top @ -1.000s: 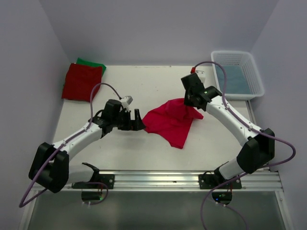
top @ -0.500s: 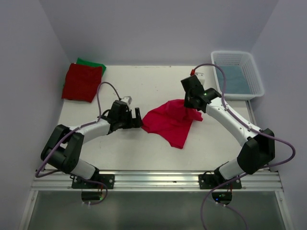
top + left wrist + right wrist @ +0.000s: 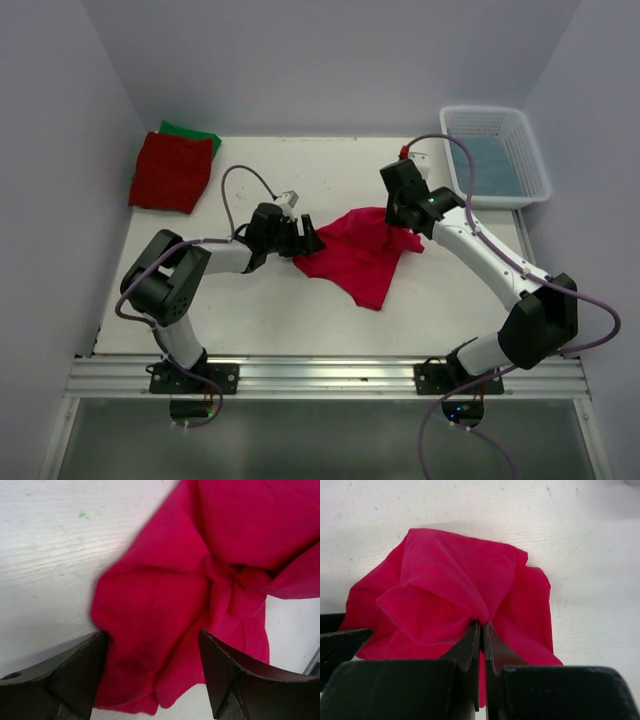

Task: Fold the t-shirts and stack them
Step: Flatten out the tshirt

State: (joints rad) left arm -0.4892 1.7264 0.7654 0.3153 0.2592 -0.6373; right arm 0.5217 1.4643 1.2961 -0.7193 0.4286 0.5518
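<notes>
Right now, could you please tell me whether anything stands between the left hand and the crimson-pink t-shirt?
Nothing visible does: the open left hand straddles an edge of the crimson-pink t-shirt.

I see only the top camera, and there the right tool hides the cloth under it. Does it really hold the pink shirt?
Observer: Yes. In the right wrist view the right tool is shut on a raised fold of the pink shirt.
Operator: And the left tool, does it have cloth inside?
Observer: The left wrist view shows the left tool open wide, with the shirt's near edge lying in the gap.
Operator: Is the shirt flat at that place?
Observer: No. In the left wrist view it is gathered into a knot-like bunch just past the tool.
</notes>
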